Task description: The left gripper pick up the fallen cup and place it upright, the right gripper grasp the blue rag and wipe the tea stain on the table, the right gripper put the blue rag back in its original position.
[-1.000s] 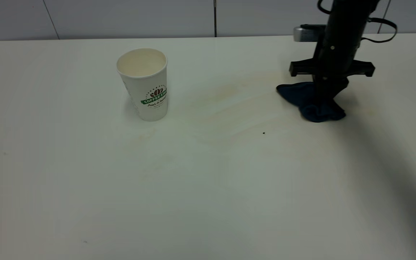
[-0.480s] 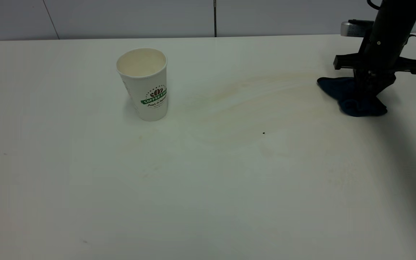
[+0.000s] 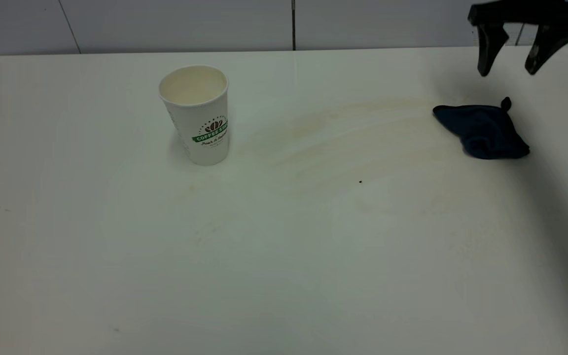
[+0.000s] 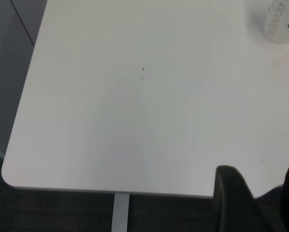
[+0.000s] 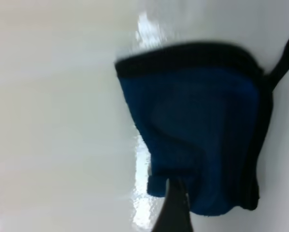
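Exterior view first: the right gripper [image 3: 509, 69] hangs in the air above the blue rag [image 3: 481, 130], clear of it, with its two dark fingers [image 3: 487, 52] spread apart and holding nothing. That rag lies crumpled on the table [image 3: 284, 256], well to the right of the cup [image 3: 197, 116], its little loop poking up at the far corner. And the cup is standing upright, mouth open to the ceiling, green banner logo facing the camera. Between cup and rag, the tea stain [image 3: 343, 143] shows as pale tan streaks smeared across the tabletop, running from just beside the cup toward the rag. A tiny dark speck [image 3: 360, 182] sits on the near side of those streaks.

Over to the right wrist view: the rag [image 5: 197, 135] fills the picture, folded over on itself, with one dark fingertip [image 5: 176, 208] showing in front of it.

Left wrist view now: the left gripper [image 4: 258, 203] is by the table's near edge, far from the cup [image 4: 280, 21], which peeks in at the frame's edge. Its dark fingers [image 4: 234, 198] stand apart, empty.
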Robot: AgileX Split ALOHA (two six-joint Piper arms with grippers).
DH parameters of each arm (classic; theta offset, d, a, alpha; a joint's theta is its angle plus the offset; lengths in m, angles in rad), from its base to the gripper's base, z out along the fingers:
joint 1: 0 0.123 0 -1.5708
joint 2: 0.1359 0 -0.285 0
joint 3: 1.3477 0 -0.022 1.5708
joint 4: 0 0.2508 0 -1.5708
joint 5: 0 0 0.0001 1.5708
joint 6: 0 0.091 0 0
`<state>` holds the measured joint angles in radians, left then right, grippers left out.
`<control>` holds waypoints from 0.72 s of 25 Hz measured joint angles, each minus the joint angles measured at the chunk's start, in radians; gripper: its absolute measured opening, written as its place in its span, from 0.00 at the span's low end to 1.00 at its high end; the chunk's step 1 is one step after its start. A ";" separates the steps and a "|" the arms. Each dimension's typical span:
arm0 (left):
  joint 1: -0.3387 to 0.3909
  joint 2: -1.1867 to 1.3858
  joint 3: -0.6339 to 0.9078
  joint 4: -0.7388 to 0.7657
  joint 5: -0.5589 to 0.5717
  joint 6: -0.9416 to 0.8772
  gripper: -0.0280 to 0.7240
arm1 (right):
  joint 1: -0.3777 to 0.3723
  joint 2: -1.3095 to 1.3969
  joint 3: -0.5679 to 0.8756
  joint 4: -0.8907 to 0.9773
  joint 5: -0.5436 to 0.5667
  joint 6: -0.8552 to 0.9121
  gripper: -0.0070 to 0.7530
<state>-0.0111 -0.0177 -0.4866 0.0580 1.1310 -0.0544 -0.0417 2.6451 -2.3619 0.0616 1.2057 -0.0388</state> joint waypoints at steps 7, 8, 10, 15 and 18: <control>0.000 0.000 0.000 0.000 0.000 0.000 0.41 | 0.000 -0.239 0.169 0.069 0.010 -0.065 0.97; 0.000 0.000 0.000 0.000 0.000 0.000 0.41 | 0.000 -0.303 0.217 0.073 0.012 -0.083 0.97; 0.000 0.000 0.000 0.000 0.000 0.000 0.41 | 0.000 -0.436 0.339 0.076 0.014 -0.113 0.97; 0.000 0.000 0.000 0.000 0.000 0.000 0.41 | 0.000 -0.829 0.596 0.075 0.018 -0.129 0.97; 0.000 0.000 0.000 0.000 0.000 0.000 0.41 | 0.000 -1.049 0.754 0.075 0.024 -0.129 0.97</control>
<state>-0.0111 -0.0177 -0.4866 0.0580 1.1310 -0.0544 -0.0417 1.5960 -1.6074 0.1365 1.2294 -0.1674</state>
